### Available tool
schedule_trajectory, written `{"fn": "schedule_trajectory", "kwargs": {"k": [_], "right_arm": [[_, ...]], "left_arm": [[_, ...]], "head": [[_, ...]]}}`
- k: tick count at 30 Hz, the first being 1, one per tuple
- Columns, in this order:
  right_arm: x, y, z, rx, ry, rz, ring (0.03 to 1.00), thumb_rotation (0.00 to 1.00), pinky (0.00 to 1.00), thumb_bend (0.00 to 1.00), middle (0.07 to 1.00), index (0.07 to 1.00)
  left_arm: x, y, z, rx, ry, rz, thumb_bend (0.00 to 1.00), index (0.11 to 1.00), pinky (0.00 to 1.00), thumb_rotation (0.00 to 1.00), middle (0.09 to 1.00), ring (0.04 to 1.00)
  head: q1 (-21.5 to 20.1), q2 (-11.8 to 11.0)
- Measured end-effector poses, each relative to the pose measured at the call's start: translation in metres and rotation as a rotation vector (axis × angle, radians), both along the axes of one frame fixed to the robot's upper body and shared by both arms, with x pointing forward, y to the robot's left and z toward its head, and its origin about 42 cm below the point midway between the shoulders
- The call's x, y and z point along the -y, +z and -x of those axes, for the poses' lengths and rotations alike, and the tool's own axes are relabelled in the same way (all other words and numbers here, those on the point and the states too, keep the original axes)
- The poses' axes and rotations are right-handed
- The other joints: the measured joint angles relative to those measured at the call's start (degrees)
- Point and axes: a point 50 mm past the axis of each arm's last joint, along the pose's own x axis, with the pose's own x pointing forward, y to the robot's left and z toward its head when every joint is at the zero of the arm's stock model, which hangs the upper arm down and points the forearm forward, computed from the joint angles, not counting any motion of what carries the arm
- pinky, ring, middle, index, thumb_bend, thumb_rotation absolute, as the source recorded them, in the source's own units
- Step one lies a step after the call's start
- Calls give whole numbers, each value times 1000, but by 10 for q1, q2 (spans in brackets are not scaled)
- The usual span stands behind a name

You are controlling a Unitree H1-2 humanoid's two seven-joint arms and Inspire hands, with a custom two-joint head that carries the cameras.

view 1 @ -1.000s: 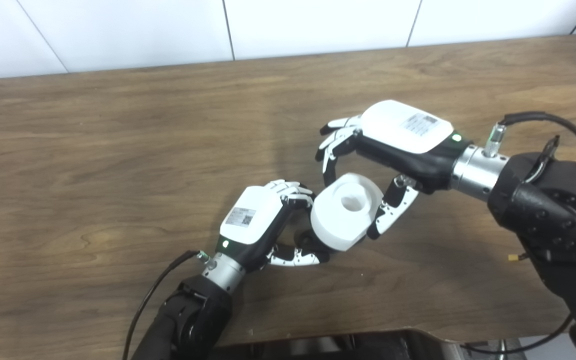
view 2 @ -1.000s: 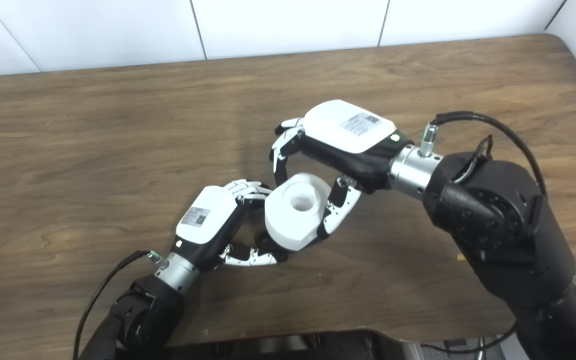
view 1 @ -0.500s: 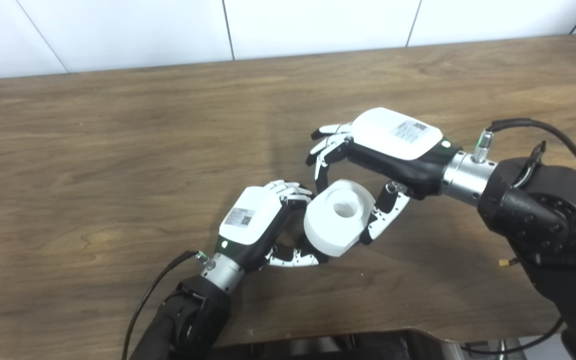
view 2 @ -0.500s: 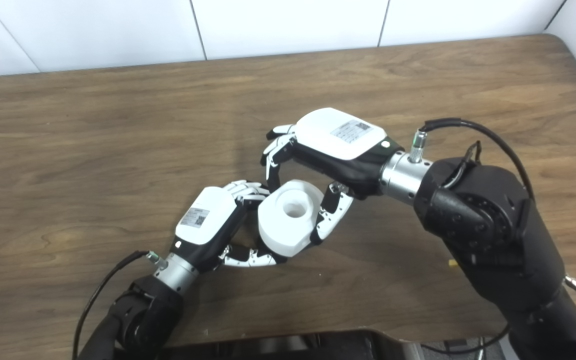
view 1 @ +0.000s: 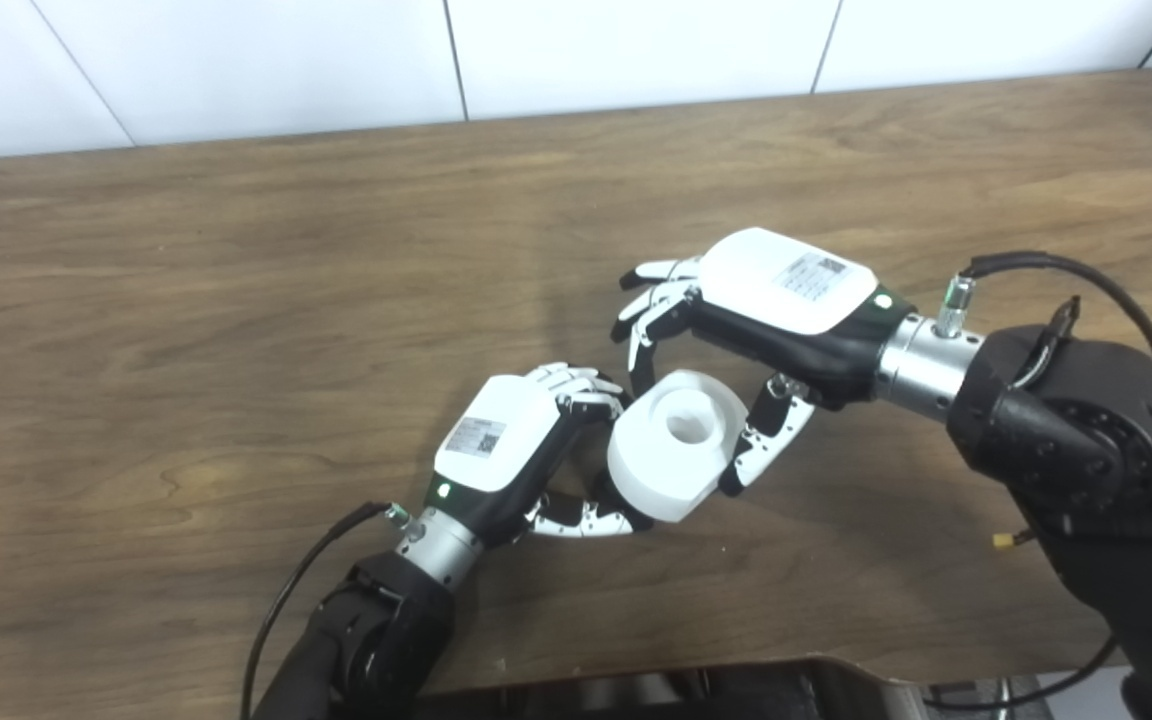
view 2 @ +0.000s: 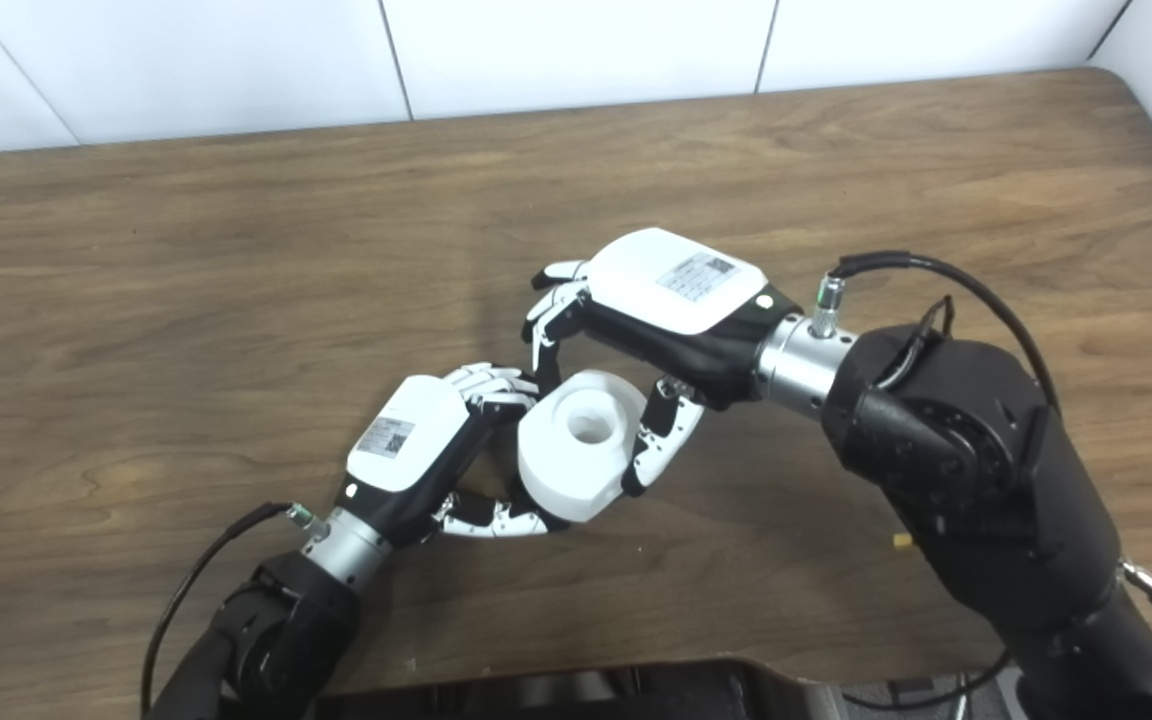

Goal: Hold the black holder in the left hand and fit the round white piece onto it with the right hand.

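Pinching round white piece: right hand fingers and thumb | left hand fingers curled beside it, contents hidden

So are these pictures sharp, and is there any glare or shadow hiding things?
Left eye view: evenly lit, a soft shadow on the table under the hands, the round white piece washed out. Right eye view: slightly soft, the left hand label unreadable, the black holder hidden behind the piece, the right hand clear.

I see a brown wood bench; behind its far edge, a white wall, perhaps tiled.
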Motion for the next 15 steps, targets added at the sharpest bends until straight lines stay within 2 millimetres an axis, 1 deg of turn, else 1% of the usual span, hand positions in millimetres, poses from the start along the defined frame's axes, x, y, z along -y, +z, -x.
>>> {"fn": "schedule_trajectory", "kwargs": {"k": [9,15], "right_arm": [[-2,-2,3,14,23,18,908,132,832,524,801,483],[-2,-2,4,15,24,20,915,131,845,524,804,483]], "left_arm": [[-1,0,0,1,-7,3,522,486,825,49,735,811],[-1,0,0,0,-8,4,522,485,827,48,732,806]], "head": [[0,-1],[1,3]]}}
